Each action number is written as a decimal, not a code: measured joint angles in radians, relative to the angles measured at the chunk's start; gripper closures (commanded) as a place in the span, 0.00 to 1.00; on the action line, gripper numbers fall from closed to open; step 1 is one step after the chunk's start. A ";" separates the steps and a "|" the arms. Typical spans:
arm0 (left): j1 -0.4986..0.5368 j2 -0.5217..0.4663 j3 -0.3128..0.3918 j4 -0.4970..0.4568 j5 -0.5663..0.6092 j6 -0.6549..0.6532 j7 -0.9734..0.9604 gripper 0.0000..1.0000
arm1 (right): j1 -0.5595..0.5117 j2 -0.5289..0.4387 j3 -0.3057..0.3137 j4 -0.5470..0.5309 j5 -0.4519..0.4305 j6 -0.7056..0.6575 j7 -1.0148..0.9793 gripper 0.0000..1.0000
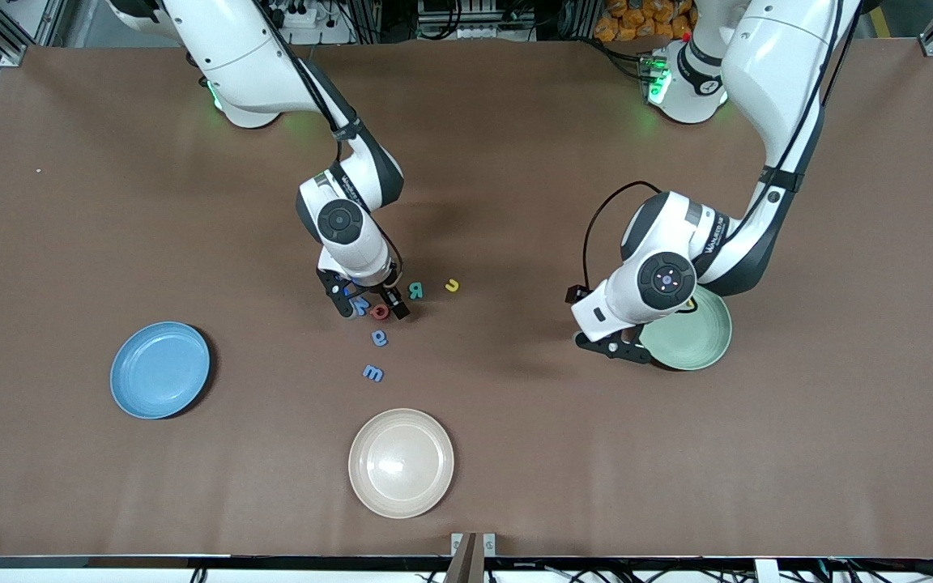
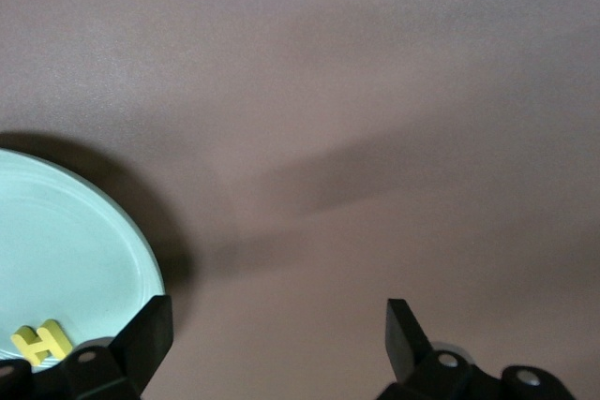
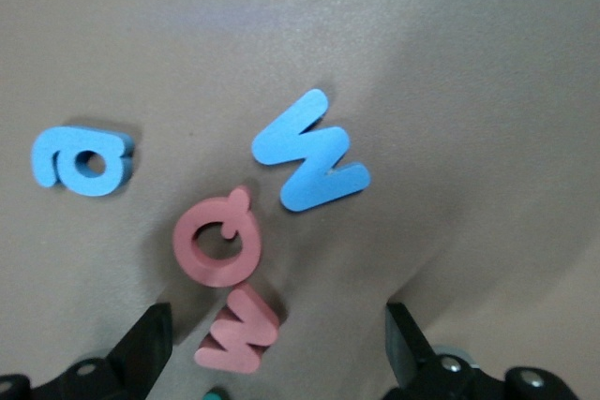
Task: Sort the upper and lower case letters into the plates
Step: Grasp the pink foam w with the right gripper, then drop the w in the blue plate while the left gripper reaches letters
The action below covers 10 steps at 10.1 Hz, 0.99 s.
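Cream plate (image 1: pixel 401 462) sits closest to the camera, away from both my grippers. My right gripper (image 1: pixel 371 305) is low over a bunch of letters, fingers spread wide, holding nothing. Between its fingers I see a red Q (image 3: pixel 214 244), with a red w (image 3: pixel 239 330) touching it and a blue W (image 3: pixel 311 151) just beside it. A blue a (image 3: pixel 82 160) lies near them. A blue m (image 1: pixel 373 373) lies nearer the camera than my right gripper. A teal R (image 1: pixel 415 290) and a yellow letter (image 1: pixel 452 285) lie beside my right gripper, toward my left arm. The blue plate (image 1: pixel 160 370) is well apart from it. My left gripper (image 1: pixel 616 346) waits, spread wide with nothing in it, at the rim of the green plate (image 1: pixel 697 336). A yellow H (image 2: pixel 39 341) lies in that plate.
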 measured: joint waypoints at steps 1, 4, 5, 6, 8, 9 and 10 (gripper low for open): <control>0.000 0.002 0.000 0.000 0.000 0.000 0.000 0.00 | 0.000 0.003 -0.001 0.006 0.000 0.000 0.000 0.74; 0.000 0.008 0.000 0.006 0.000 0.000 0.000 0.00 | 0.000 0.005 -0.001 0.029 0.000 0.001 0.001 1.00; -0.001 0.014 -0.001 0.013 0.000 0.000 0.000 0.00 | 0.000 0.005 -0.001 0.035 0.000 0.001 0.001 1.00; -0.005 0.021 -0.001 0.024 0.000 0.000 0.000 0.00 | 0.000 0.002 -0.001 0.039 0.000 -0.001 0.001 1.00; -0.015 0.032 -0.001 0.040 0.000 0.000 0.000 0.00 | 0.000 0.003 -0.001 0.041 0.000 -0.002 0.001 1.00; -0.017 0.034 -0.002 0.043 -0.001 0.000 -0.001 0.00 | 0.000 0.003 -0.002 0.044 0.000 -0.002 0.001 1.00; -0.017 0.034 -0.002 0.049 -0.003 0.000 -0.007 0.00 | -0.002 -0.001 -0.005 0.056 0.000 -0.010 0.001 1.00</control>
